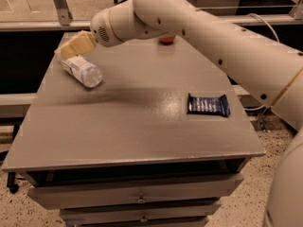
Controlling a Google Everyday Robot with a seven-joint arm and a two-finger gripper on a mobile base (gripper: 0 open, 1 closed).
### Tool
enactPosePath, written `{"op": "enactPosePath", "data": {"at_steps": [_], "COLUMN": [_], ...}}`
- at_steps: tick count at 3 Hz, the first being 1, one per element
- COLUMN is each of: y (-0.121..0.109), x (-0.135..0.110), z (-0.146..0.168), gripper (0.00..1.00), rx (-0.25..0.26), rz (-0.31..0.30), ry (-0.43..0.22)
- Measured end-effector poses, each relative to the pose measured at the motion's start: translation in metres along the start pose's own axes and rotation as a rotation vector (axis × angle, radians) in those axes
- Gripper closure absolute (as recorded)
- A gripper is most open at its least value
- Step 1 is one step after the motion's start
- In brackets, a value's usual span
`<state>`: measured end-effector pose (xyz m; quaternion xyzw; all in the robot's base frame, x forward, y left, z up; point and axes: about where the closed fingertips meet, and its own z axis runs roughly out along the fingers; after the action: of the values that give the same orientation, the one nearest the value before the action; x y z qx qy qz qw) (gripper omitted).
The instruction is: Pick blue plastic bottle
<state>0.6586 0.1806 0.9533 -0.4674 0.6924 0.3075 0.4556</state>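
Observation:
The blue plastic bottle lies on its side at the far left of the grey table; it is clear with a pale blue-white label. My gripper, with tan fingers, hangs right over the bottle's far end, at its upper left. The white arm reaches in from the right across the back of the table. The bottle's cap end is hidden behind the gripper.
A dark blue snack wrapper lies at the right of the table. A red round thing sits at the back edge, mostly hidden by the arm. Drawers are below the table's front edge. A cable hangs at the right.

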Motion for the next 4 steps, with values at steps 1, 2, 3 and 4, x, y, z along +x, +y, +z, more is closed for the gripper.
{"op": "enactPosePath", "data": {"at_steps": [1, 2, 3, 4], "y": [0.007, 0.012, 0.01, 0.004], "x": [0.007, 0.022, 0.046, 0.076], "z": [0.037, 0.063, 0.079, 0.078], "gripper": [0.0, 0.0, 0.0, 0.17], "rx": [-0.02, -0.005, 0.02, 0.051], "rz": [0.037, 0.055, 0.067, 0.087], "ry": [0.034, 0.112, 0.207, 0.286]}}
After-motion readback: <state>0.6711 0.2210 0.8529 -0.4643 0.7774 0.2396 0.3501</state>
